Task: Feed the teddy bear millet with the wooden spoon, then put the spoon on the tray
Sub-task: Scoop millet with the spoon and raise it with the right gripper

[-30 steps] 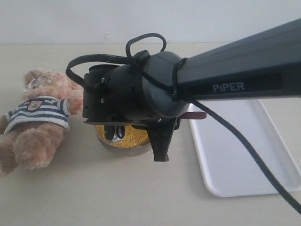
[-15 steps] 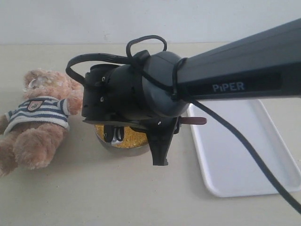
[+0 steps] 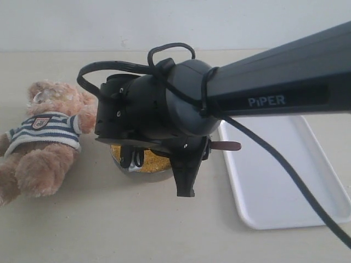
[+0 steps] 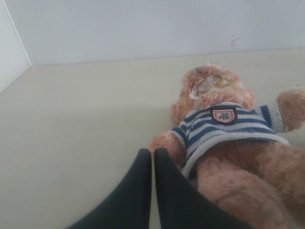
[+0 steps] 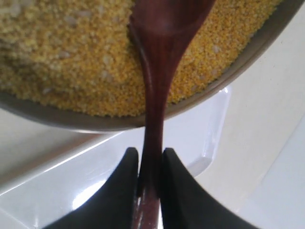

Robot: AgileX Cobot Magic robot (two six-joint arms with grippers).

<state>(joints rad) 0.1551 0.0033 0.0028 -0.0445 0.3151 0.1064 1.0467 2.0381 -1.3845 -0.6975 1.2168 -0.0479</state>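
Exterior view: a pale beige table [image 3: 109, 224] runs back to a white wall. A big black robot arm [image 3: 274, 82], the right one, reaches in from the right edge and fills the middle of the picture, with a black cable looped over its wrist.

Under the arm on the right lies the tray [image 3: 274, 186], white, rectangular and flat on the table. On the left the teddy bear [image 3: 44, 142] lies on its back in its navy-and-white striped shirt, head toward the wall. Between bear and tray, mostly hidden by the wrist, sits a round metal bowl [image 3: 143, 172] filled with yellow millet [image 3: 152, 160]. The bowl is just beside the tray's near-left side and close to the bear's arm.

Right wrist view: the right gripper [image 5: 148, 153] has its two black fingers clamped on the slim handle of the wooden spoon [image 5: 159, 62]. The handle crosses the bowl's rim, with a corner of the tray below it. The spoon's oval end lies at the millet's surface; how deep it sits cannot be told. From outside, only the handle's dark red tip pokes out over the tray's edge.

Left wrist view: the left gripper [image 4: 151, 152] has its fingers pressed together on nothing. Its tips sit low, just beside the bear's sleeve; whether they touch it is unclear.
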